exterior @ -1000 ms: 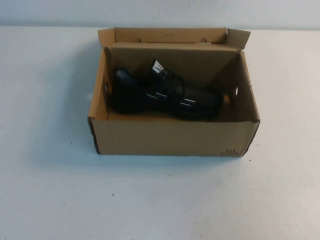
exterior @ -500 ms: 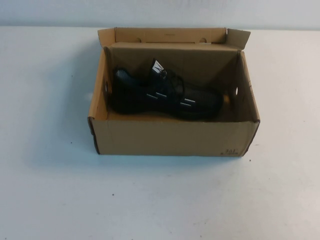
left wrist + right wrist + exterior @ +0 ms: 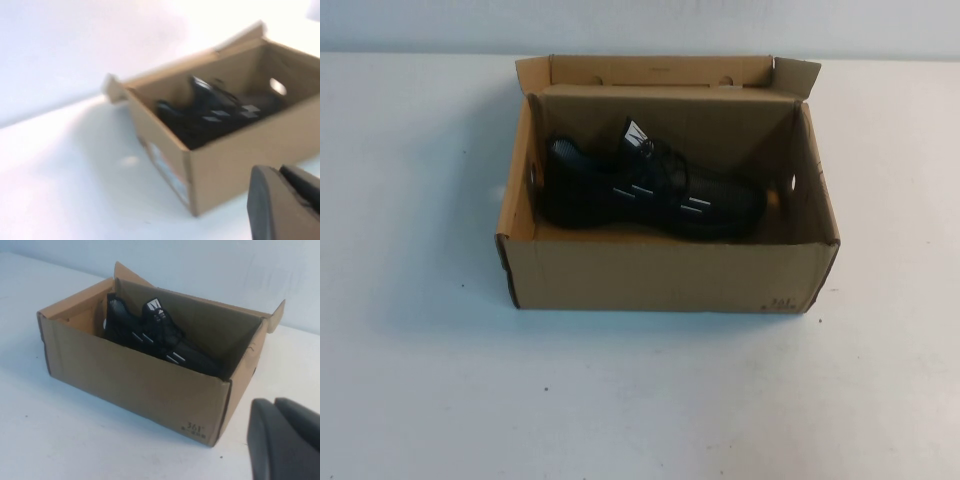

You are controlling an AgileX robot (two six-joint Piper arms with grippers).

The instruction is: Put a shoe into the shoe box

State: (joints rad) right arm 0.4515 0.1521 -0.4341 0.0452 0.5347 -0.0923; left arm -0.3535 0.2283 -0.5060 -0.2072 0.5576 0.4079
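The shoe (image 3: 645,188) lies inside the open box (image 3: 660,275), heel to the left, toe to the right. The box sits on the white tabletop (image 3: 420,380). The left tool (image 3: 285,205) and right tool (image 3: 282,437) are outside the box, away from the shoe. I cannot tell how either tool is set.

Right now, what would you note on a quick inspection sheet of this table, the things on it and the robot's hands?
Surface: white table, bare around the box.
Job's things: black shoe lies inside the open shoe box, toe toward the robot's right; flaps upright.
Clutter: nothing seen.
Grippers: left gripper off the box's left end, right gripper off its right end; both clear of the box, holding nothing.
Cables: nothing seen.
Surroundings: plain pale wall behind.
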